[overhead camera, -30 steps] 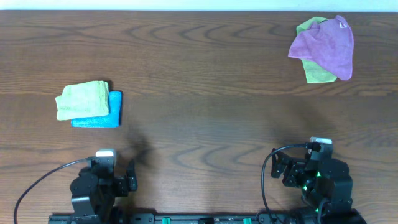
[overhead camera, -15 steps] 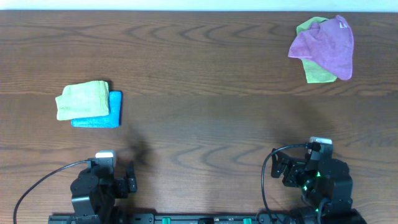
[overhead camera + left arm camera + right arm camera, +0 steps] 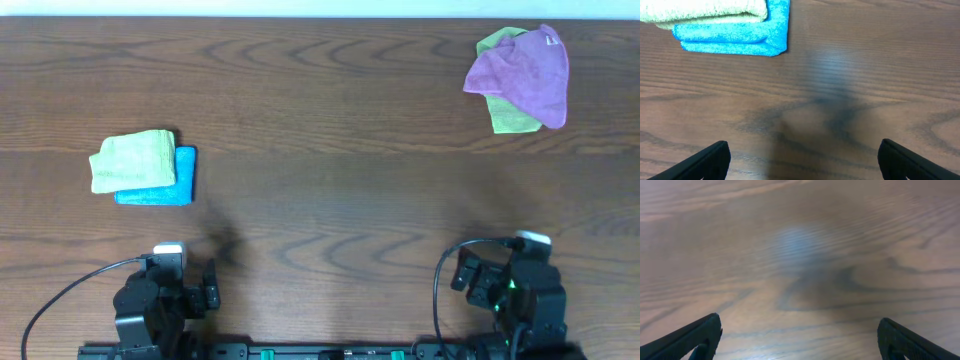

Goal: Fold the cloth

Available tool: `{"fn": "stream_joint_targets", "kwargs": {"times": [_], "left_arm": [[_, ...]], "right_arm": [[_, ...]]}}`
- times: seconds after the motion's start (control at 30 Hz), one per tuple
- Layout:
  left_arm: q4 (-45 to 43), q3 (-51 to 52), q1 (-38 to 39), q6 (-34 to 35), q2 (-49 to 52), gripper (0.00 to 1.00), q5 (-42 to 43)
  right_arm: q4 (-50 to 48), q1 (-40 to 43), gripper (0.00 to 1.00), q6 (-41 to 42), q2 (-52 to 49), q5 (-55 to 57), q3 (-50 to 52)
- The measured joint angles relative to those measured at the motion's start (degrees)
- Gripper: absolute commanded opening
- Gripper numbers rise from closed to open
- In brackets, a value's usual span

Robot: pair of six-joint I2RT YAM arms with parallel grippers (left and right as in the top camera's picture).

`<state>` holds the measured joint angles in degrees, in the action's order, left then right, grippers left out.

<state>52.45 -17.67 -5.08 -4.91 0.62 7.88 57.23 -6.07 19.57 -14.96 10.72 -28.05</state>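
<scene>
Left gripper (image 3: 804, 146) was spread wide, its two dark fingertips (image 3: 710, 157) poking in at the bottom corners of the left wrist view with bare wood between them. It pinched nothing and touched nothing. Right gripper (image 3: 799, 322) was the same story: fingers (image 3: 690, 337) parted to the edges of its own view, with only table grain showing in the gap. That picture was soft, so I'd say the fingers hung well above the wood rather than on it, but I could not be sure.

From overhead, both arms sat tucked at the near edge of the table (image 3: 320, 200), the left arm (image 3: 150, 305) at the bottom left and the right arm (image 3: 520, 300) at the bottom right, each with a black cable (image 3: 60, 295) looping off it.

The purple cloth (image 3: 525, 70) lay crumpled at the far right corner, well apart from both grippers. It was draped over a green cloth (image 3: 508, 118), whose edges peeked out at the top and bottom.

Over on the left, a light green cloth (image 3: 133, 160) sat folded on top of a folded blue cloth (image 3: 165, 190), with the blue one showing along the right and near sides. The left wrist view caught that stack at its top left, the blue cloth's corner (image 3: 740, 35) lying ahead of the open fingers and not touching them.

Open wood lay between each gripper and the cloths.
</scene>
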Motion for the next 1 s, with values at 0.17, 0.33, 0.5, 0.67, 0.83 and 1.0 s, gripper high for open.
{"fn": "stream_joint_targets", "kwargs": {"times": [0.17, 0.33, 0.5, 0.67, 0.83, 1.0], "left_arm": [[0.07, -0.04, 0.0, 0.0, 0.0, 0.95, 0.0], [0.09, -0.04, 0.0, 0.0, 0.0, 0.96, -0.15], [0.11, -0.07, 0.0, 0.02, 0.0, 0.95, -0.2], [0.11, -0.07, 0.0, 0.04, 0.0, 0.95, -0.22], [0.11, -0.07, 0.0, 0.04, 0.0, 0.95, -0.22], [0.11, -0.07, 0.0, 0.04, 0.0, 0.95, -0.22]], "right_arm": [[-1.57, 1.9, 0.99, -5.09, 6.36, 1.77, 5.64], [-4.96, 2.51, 0.99, -14.47, 9.64, -1.6, 12.35], [-8.24, 2.51, 0.99, -19.43, 13.4, -4.92, 15.87], [-8.9, 2.51, 0.99, -20.74, 14.01, -6.27, 16.46], [-8.9, 2.51, 0.99, -21.35, 14.01, -6.47, 16.46], [-8.9, 2.51, 0.99, -21.53, 14.01, -6.49, 16.46]]}}
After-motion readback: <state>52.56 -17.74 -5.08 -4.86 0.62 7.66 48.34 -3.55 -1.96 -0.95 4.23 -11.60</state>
